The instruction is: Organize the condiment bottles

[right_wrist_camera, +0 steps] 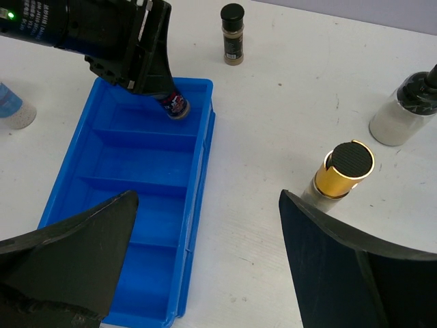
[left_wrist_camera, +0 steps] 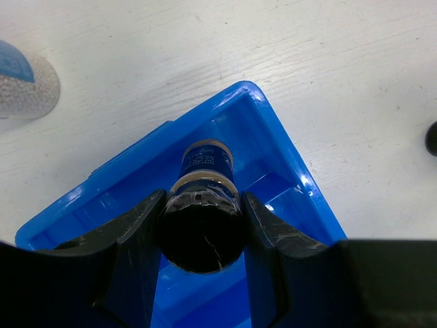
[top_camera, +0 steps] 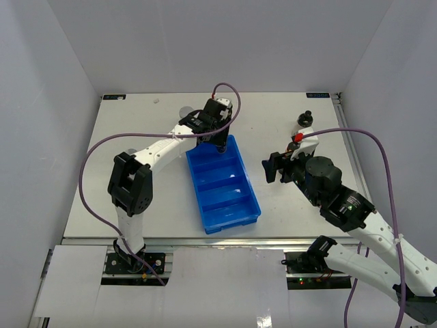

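Note:
My left gripper [top_camera: 220, 143] is shut on a dark black-capped spice jar [left_wrist_camera: 205, 229] and holds it tilted in the far end compartment of the blue tray [top_camera: 225, 199]. The right wrist view shows the jar's base [right_wrist_camera: 177, 104] low in that compartment. My right gripper [top_camera: 272, 167] is open and empty above the table, right of the tray. In its view a gold-lidded bottle [right_wrist_camera: 343, 171] stands by its right finger. A whitish black-capped bottle [right_wrist_camera: 401, 113] and a brown black-capped spice jar [right_wrist_camera: 232, 34] stand farther off.
A clear jar with a blue label [left_wrist_camera: 24, 85] stands on the table left of the tray's far end. The tray's other compartments [right_wrist_camera: 130, 167] hold nothing. The whitish bottle [top_camera: 305, 121] stands near the table's back right. White walls enclose the table.

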Controlling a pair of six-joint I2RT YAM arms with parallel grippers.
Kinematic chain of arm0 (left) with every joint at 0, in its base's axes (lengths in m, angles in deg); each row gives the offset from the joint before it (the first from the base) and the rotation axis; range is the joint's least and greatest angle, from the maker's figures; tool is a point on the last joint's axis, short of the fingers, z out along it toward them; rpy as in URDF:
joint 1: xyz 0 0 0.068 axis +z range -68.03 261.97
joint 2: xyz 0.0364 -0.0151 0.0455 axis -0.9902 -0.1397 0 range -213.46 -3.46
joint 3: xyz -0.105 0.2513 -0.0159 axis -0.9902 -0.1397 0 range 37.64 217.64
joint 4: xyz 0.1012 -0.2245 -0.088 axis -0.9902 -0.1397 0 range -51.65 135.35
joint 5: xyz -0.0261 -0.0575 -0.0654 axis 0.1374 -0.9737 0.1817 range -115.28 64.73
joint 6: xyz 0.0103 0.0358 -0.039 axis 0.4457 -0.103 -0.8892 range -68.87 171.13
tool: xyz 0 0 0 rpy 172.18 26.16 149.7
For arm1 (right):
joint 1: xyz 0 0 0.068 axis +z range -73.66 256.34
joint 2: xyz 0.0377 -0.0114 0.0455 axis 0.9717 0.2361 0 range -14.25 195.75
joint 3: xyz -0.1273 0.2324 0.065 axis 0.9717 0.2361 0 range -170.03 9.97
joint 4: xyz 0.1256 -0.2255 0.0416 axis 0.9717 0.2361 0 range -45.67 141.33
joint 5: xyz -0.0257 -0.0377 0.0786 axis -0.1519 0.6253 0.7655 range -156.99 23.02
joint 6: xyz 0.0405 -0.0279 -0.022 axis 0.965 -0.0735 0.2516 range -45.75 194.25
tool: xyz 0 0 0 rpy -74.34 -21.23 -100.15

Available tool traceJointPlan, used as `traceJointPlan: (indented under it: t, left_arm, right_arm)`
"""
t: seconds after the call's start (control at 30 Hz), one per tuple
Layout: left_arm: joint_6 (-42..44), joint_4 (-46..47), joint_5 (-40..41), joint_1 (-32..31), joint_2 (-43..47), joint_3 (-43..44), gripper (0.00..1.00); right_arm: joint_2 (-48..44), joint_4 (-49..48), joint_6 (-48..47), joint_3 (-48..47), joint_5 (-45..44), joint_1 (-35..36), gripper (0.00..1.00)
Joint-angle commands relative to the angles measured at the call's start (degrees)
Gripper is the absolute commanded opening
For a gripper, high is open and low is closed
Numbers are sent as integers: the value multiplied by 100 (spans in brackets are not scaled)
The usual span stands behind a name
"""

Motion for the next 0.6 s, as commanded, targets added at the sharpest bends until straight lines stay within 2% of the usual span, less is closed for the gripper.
traceJointPlan:
  t: [0.0, 0.27, 0.47, 0.57]
  left_arm:
    - [-34, 24, -118, -31, -217, 257, 6]
    - [-80, -108, 5, -70, -666, 595, 20]
    - [-54, -283, 7, -162, -855, 850, 61]
    - [-80, -389, 76, -172, -907, 924, 70]
  right_arm:
    - [-21, -328, -55, -103, 35, -18, 90]
    - [-319, -330, -136, 13, -189, -15, 90]
    - [-453, -377, -222, 62, -228, -20, 90]
    - [-425, -420, -279, 57, -226, -17, 90]
